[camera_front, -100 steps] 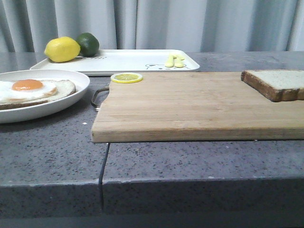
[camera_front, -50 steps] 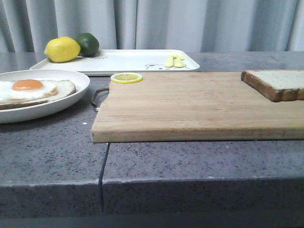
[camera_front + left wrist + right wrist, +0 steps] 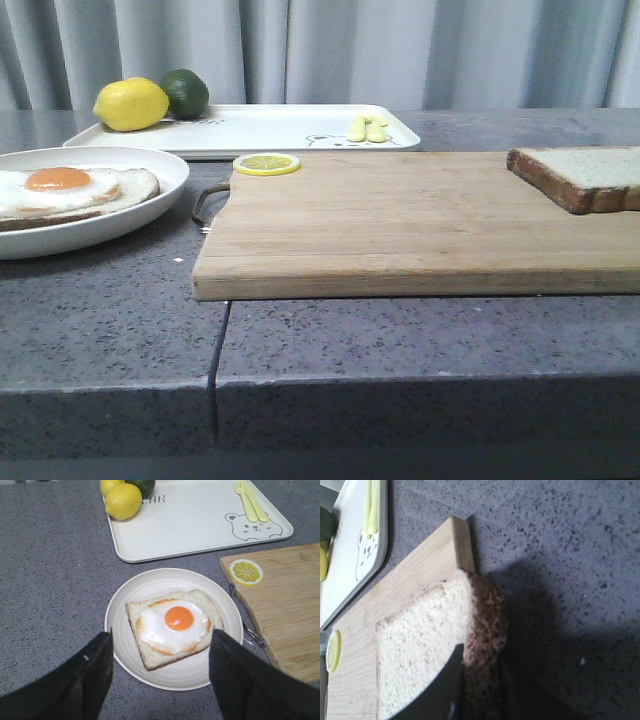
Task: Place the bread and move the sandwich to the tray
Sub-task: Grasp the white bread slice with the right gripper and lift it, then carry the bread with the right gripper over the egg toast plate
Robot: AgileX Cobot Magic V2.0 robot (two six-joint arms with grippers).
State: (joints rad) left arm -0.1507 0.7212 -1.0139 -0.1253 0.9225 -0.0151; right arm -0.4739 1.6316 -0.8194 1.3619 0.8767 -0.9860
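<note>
The bread (image 3: 585, 175) lies at the right end of the wooden cutting board (image 3: 400, 220). In the right wrist view my right gripper (image 3: 480, 680) is shut on the bread (image 3: 415, 640) at its brown crust edge, one finger on the pale face, the other beyond the crust. The sandwich (image 3: 70, 190), a slice with a fried egg, sits on the round white plate (image 3: 150, 205) at the left. My left gripper (image 3: 161, 632) is open above the plate (image 3: 125, 595), its fingers astride the egg slice (image 3: 172, 625). The tray (image 3: 270, 128) lies behind. Neither gripper shows in the front view.
A lemon (image 3: 131, 104) and a lime (image 3: 186, 92) sit on the tray's left end, yellow cutlery (image 3: 367, 128) by its bear drawing. A lemon slice (image 3: 266, 163) lies on the board's far left corner. The board's metal handle (image 3: 205, 203) points toward the plate.
</note>
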